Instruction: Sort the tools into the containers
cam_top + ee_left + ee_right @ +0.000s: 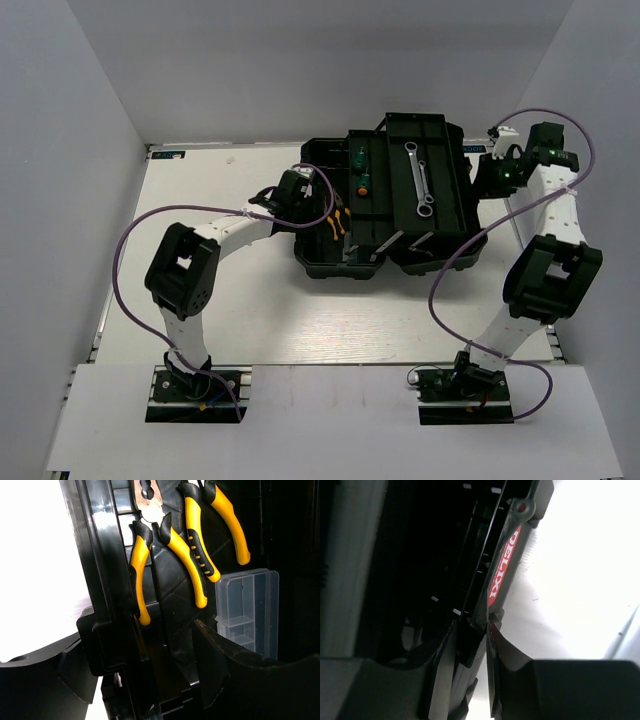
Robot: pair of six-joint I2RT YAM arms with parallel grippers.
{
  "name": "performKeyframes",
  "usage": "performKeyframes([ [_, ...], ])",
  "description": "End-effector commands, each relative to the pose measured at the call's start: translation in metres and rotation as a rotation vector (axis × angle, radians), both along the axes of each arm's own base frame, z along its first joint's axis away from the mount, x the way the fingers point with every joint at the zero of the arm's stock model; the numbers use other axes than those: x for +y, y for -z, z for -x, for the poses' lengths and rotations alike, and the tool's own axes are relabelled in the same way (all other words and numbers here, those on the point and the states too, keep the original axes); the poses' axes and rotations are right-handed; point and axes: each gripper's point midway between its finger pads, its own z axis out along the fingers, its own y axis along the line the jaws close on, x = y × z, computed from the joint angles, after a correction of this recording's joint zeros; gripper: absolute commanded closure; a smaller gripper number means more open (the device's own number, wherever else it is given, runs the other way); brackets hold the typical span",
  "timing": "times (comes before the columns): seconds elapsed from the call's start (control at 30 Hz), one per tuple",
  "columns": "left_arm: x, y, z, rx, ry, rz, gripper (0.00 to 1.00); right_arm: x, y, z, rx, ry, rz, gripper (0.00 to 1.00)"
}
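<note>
White table [250,300], white walls [100,100] on three sides, black toolbox [318,255] standing open mid-table, nearer the far edge. Left arm comes in from the left, and the left end effector [312,195] is at the toolbox's left wall. Wrist cam shows its fingers [40,680] spread wide, straddling that wall. The wall sits close to the left finger with free gap on the other side, so nothing is gripped. Just past the wall, two yellow-handled pliers lie side by side on the toolbox floor, one [186,562] nearer the wall and the other [199,540] beside it, handles pointing toward the camera. A clear organizer [247,607] sits right of them, lid shut, dividers visible. From above, both pliers show as one yellow patch in the left-front compartment. Next over, two green-handled screwdrivers [357,157] [364,183] lie in the narrow tray behind the pliers, one behind the other. Right of that, two silver wrenches [418,178] lie side by side in the big raised tray, the longer one running almost its full length. Right arm reaches along the right side, and the right end effector [492,178] is at the toolbox's right edge. Its wrist cam shows the jaws narrow, pinched on the toolbox rim from both sides, just below the red label [501,570] reading DELIXI. Every tool in view is inside the toolbox.
</note>
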Motion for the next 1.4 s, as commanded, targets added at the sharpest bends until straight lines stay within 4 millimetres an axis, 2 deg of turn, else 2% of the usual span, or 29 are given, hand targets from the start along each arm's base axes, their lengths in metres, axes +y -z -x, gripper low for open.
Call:
performKeyframes([
  [0.0,-0.027,-0.025,-0.002,-0.044,0.065,0.099,0.23,0.048,-0.089,0.007,-0.176,-0.087,-0.060,1.00],
  [0.07,-0.030,-0.027,-0.003,-0.048,0.072,0.109,0.23,0.050,-0.103,0.009,-0.203,-0.080,-0.018,1.00],
  [0.1,-0.030,-0.027,-0.003,-0.048,0.072,0.110,0.23,0.061,-0.108,0.008,-0.217,-0.110,-0.003,1.00],
  [0.17,-0.031,-0.027,-0.001,-0.040,0.073,0.121,0.23,0.071,-0.118,0.012,-0.247,-0.130,0.044,1.00],
  [0.23,-0.033,-0.031,-0.003,-0.048,0.073,0.126,0.23,0.094,-0.130,0.019,-0.282,-0.194,0.065,1.00],
  [0.27,-0.033,-0.031,-0.003,-0.048,0.073,0.126,0.23,0.093,-0.131,0.019,-0.285,-0.187,0.095,1.00],
  [0.33,-0.035,-0.031,-0.005,-0.046,0.080,0.132,0.23,0.128,-0.142,0.030,-0.327,-0.287,0.102,1.00],
  [0.4,-0.037,-0.035,-0.007,-0.054,0.080,0.137,0.23,0.141,-0.148,0.035,-0.348,-0.321,0.101,1.00],
  [0.43,-0.037,-0.035,-0.006,-0.050,0.074,0.142,0.24,0.164,-0.151,0.043,-0.368,-0.385,0.105,1.00],
  [0.57,-0.041,-0.040,-0.009,-0.061,0.083,0.158,0.24,0.203,-0.156,0.058,-0.411,-0.485,0.146,1.00],
  [0.63,-0.041,-0.046,-0.008,-0.066,0.077,0.168,0.24,0.222,-0.152,0.064,-0.412,-0.536,0.161,1.00],
  [0.67,-0.041,-0.046,-0.008,-0.066,0.077,0.169,0.24,0.238,-0.150,0.071,-0.415,-0.572,0.168,1.00],
  [0.73,-0.043,-0.052,-0.008,-0.074,0.079,0.189,0.24,0.245,-0.149,0.071,-0.427,-0.577,0.189,1.00],
  [0.77,-0.039,-0.054,-0.009,-0.071,0.061,0.196,0.24,0.255,-0.142,0.072,-0.418,-0.595,0.214,1.00],
  [0.8,-0.039,-0.065,-0.009,-0.082,0.053,0.216,0.24,0.255,-0.141,0.071,-0.422,-0.587,0.236,1.00],
  [0.93,-0.019,-0.081,-0.014,-0.124,-0.008,0.197,0.21,0.254,-0.128,0.064,-0.416,-0.553,0.309,1.00],
  [0.97,-0.016,-0.095,-0.014,-0.155,-0.019,0.204,0.20,0.256,-0.126,0.064,-0.415,-0.552,0.315,1.00],
  [1.03,-0.006,-0.102,-0.015,-0.166,-0.047,0.191,0.19,0.252,-0.121,0.060,-0.408,-0.531,0.348,1.00],
  [1.07,-0.002,-0.117,-0.017,-0.199,-0.066,0.192,0.18,0.256,-0.122,0.060,-0.412,-0.535,0.346,1.00],
  [1.17,0.014,-0.131,-0.018,-0.229,-0.112,0.160,0.16,0.254,-0.120,0.057,-0.408,-0.518,0.376,1.00],
  [1.23,0.022,-0.151,-0.015,-0.272,-0.126,0.162,0.16,0.256,-0.119,0.058,-0.406,-0.521,0.380,1.00],
  [1.3,0.032,-0.154,-0.014,-0.285,-0.152,0.154,0.16,0.259,-0.117,0.056,-0.400,-0.520,0.391,1.00],
  [1.37,0.038,-0.144,-0.010,-0.266,-0.146,0.139,0.18,0.258,-0.115,0.054,-0.390,-0.504,0.399,1.00],
])
